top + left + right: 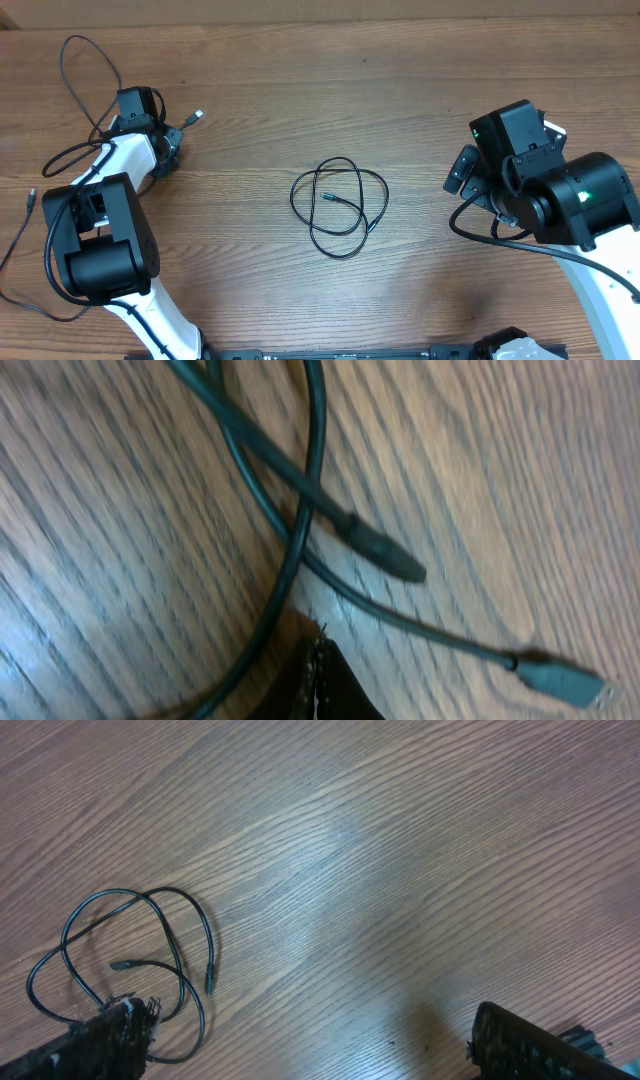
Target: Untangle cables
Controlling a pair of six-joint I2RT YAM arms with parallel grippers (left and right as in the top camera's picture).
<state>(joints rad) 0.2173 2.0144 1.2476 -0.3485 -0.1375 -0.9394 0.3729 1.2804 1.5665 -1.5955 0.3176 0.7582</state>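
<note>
A thin black cable (293, 197) lies in a loose overlapping coil at the table's middle, and its coil also shows in the right wrist view (209, 945). A second cable (196, 117) loops at the far left, with its plug tip near my left gripper (172, 148). In the left wrist view its strands (318, 460) cross over each other and end in two plugs (395, 560). One strand runs just left of my left gripper's (320, 680) closed fingertips. My right gripper (460, 175) is open and empty to the right of the coil; its wrist view shows the fingers (310, 1050) wide apart.
Another thin cord with a plug tip (31, 197) trails down the left edge beside the left arm's base (100, 240). The right arm's body (570, 200) is at the right edge. The wooden table (400, 90) shows bare boards between the arms.
</note>
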